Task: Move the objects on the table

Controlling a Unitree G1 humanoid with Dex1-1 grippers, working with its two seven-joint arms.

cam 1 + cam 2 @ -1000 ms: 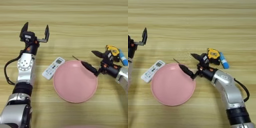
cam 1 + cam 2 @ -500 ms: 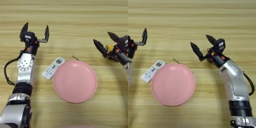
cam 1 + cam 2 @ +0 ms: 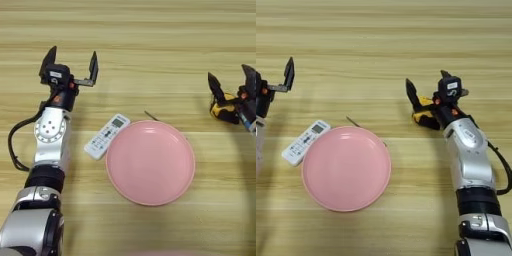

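Observation:
A large round pink plate (image 3: pixel 150 162) lies on the wooden table (image 3: pixel 150 30) near the middle. Just left of the plate's rim is a white remote control (image 3: pixel 106 136), lying at an angle. The thin shaft of a screwdriver (image 3: pixel 353 121) pokes out behind the plate's far rim; its handle does not show. At the right, a yellow-black tape measure (image 3: pixel 423 109) sits under my right gripper (image 3: pixel 426 83), which is open with its left finger crossing over the tape measure. My left gripper (image 3: pixel 71 61) is held open at the far left, above the remote, with nothing in it.
My left arm (image 3: pixel 50 135) runs down the left side next to the remote, with a black cable looping off it. My right forearm (image 3: pixel 468 155) reaches in from the lower right.
My right gripper has swung away from the plate's right rim, to the right and further back, and now stands over the tape measure. The left arm, plate and remote have not moved.

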